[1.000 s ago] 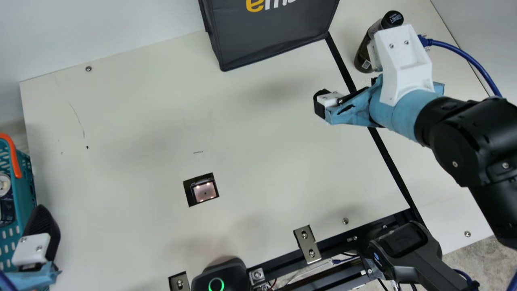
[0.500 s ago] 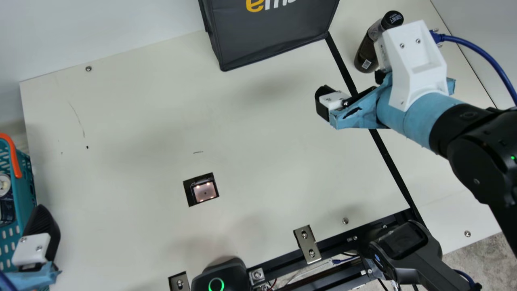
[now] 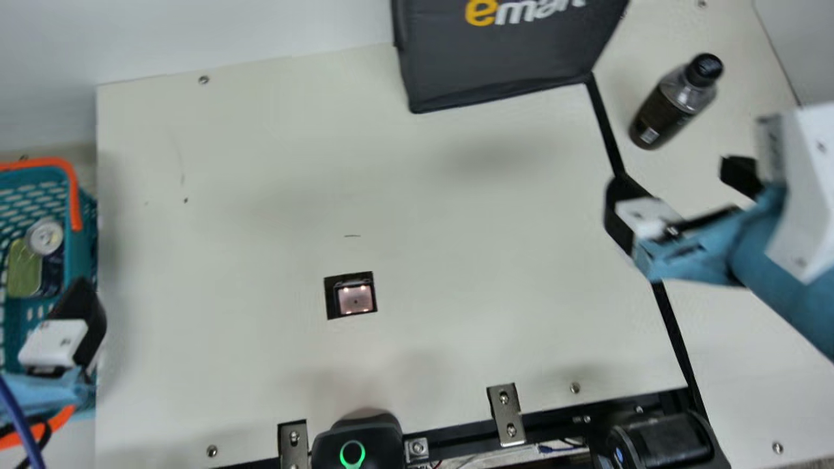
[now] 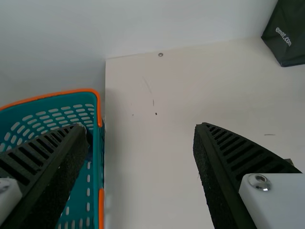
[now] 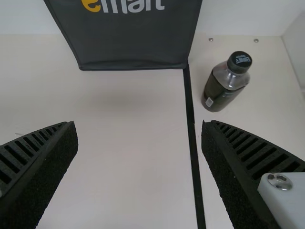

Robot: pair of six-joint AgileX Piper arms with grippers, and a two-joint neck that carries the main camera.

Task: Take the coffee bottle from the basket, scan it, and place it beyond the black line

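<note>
The dark coffee bottle [image 3: 676, 101] stands on the table to the right of the black line [image 3: 672, 326], near the dark bag. In the main view my right gripper [image 3: 681, 195] is open, apart from the bottle and on the nearer side of it. The right wrist view has my right gripper [image 5: 138, 126] with nothing between its wide-set fingers, and the bottle [image 5: 226, 82] stands beyond them. At the left, my left gripper [image 3: 79, 322] is by the edge of the teal basket [image 3: 81, 241]; in its wrist view, the left gripper [image 4: 138, 128] is open and holds nothing.
A can [image 3: 45, 236] and a green item [image 3: 24, 268] lie in the basket. The scanner window [image 3: 355, 299] is set into the table. A dark bag [image 3: 508, 58] stands at the back; metal brackets [image 3: 505, 414] and black devices [image 3: 357, 443] line the front edge.
My right gripper has drawn back from the bottle, with its fingers apart and the bottle left standing. The neck camera has turned, shifting the whole main view.
</note>
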